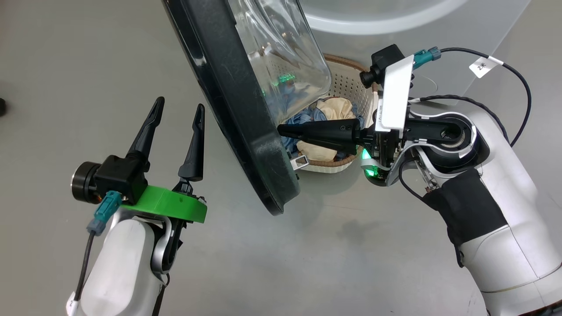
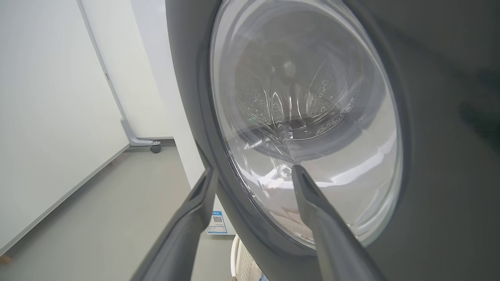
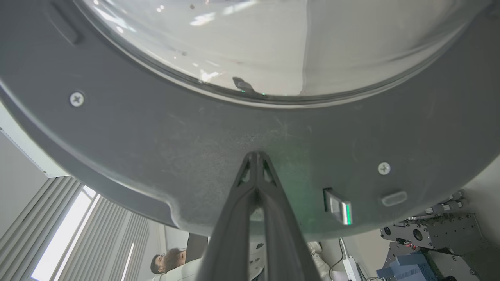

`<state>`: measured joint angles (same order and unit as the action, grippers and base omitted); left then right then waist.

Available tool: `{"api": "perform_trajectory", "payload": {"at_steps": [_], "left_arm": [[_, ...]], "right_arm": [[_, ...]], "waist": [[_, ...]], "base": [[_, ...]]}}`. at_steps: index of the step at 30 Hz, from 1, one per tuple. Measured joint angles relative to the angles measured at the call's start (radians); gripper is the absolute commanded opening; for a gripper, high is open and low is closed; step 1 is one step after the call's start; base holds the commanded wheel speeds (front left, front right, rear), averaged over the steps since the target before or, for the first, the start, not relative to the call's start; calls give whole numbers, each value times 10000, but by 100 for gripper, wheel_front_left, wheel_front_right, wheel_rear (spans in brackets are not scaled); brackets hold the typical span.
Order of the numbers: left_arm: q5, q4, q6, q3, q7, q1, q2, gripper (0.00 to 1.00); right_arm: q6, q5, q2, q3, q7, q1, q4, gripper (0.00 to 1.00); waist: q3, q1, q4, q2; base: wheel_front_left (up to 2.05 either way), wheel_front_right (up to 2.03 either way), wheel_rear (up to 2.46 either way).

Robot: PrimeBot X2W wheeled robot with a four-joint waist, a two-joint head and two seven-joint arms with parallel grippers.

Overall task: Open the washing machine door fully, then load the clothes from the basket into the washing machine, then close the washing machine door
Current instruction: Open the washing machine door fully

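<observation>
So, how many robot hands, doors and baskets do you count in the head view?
Hands: 2 (left hand, right hand)
Washing machine door: 1
Basket: 1
Total: 4

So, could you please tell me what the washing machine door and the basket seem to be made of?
The washing machine door: dark frame looks like moulded plastic, scuffed and grainy; its bulging centre looks like clear glass, judging by sharp reflections. The basket: probably cream plastic, evenly perforated, with a brown woven-look rim.
</observation>
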<state>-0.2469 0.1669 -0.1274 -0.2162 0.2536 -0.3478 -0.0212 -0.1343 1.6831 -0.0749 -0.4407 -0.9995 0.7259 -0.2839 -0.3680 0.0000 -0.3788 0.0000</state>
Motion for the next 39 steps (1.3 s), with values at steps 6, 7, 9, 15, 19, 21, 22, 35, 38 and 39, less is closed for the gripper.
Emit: {"api": "perform_trajectory", "payload": {"at_steps": [6, 7, 9, 15, 19, 21, 22, 35, 38, 39], "left_arm": [[0, 134, 0, 117, 0, 13, -88, 100], [0, 140, 0, 142, 0, 26, -102, 100], [0, 144, 0, 190, 0, 80, -140, 100], [0, 186, 0, 268, 0, 243, -268, 100], [0, 199, 0, 324, 0, 296, -301, 100], [0, 207, 0, 355, 0, 392, -314, 100], [0, 215, 0, 389, 0, 443, -334, 100], [0, 226, 0, 719, 0, 871, -629, 100], [0, 226, 0, 807, 0, 965, -675, 100], [0, 228, 0, 813, 0, 1008, -685, 100]], "right_arm": [[0, 144, 25, 98, 255, -19, 0, 0], [0, 144, 31, 127, 330, -32, -6, 0], [0, 146, 33, 190, 397, -84, -12, 0], [0, 148, 44, 270, 566, -249, -52, 0], [0, 265, 46, 336, 644, -456, -81, 0], [0, 309, 50, 362, 675, -541, -84, 0], [0, 309, 52, 370, 732, -589, -86, 0], [263, 332, 82, 809, 1446, -1049, -134, 50], [508, 182, 56, 961, 1810, -1073, -134, 100], [631, 35, 21, 1005, 1950, -1098, -128, 100]], "waist": [[194, 0, 82, 0], [228, 0, 101, 0], [304, 0, 148, 0], [554, 0, 337, 0], [753, 0, 468, 0], [849, 1, 536, 0], [896, 1, 573, 0], [1400, 1, 1123, 0], [1513, 1, 1261, 0], [1553, 1, 1307, 0]], "base": [[0, 0, 0], [0, 0, 0], [0, 0, 0], [0, 0, 0], [0, 0, 0], [0, 0, 0], [0, 0, 0], [0, 0, 0], [0, 0, 0], [0, 0, 0]]}}
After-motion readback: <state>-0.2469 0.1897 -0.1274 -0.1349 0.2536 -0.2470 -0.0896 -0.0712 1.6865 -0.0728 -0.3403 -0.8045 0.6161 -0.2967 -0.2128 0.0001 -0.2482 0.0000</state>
